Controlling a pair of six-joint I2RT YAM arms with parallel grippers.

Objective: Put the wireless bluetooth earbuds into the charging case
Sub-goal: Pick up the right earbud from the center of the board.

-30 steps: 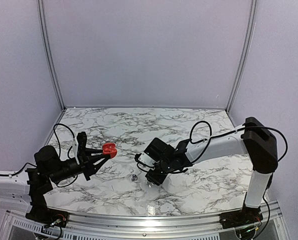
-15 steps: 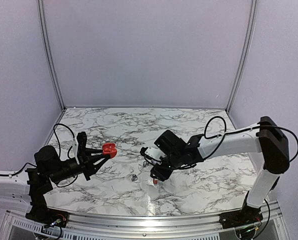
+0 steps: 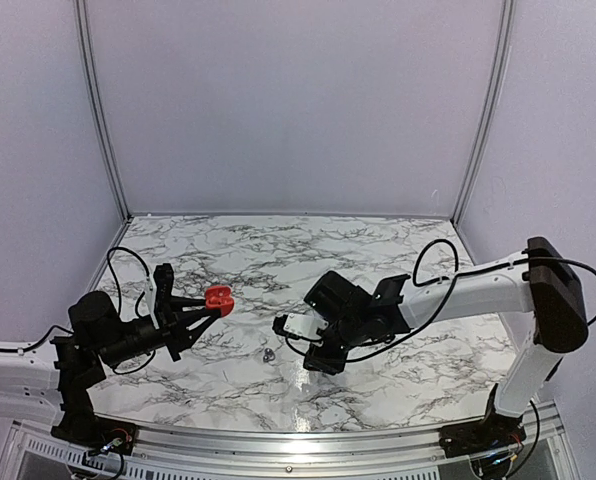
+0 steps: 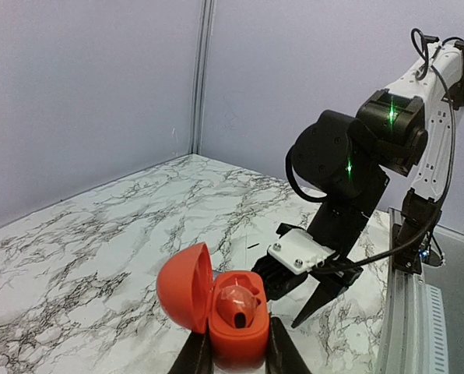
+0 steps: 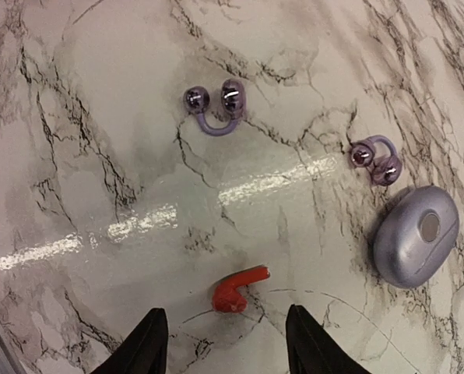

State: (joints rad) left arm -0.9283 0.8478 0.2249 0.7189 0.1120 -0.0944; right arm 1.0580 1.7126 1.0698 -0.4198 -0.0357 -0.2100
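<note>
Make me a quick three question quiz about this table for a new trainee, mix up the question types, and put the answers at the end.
1. True or false: the red case gripped in the left pincer has its lid shut.
2. Multiple choice: in the right wrist view, what lies on the marble table between the open fingers of the right pincer? A. a red earbud B. a coin C. a cable
3. Fill in: ___ silvery-purple earbuds lie loose on the table.

Key: 1 false, the lid stands open. 2 A. 3 two.
</note>
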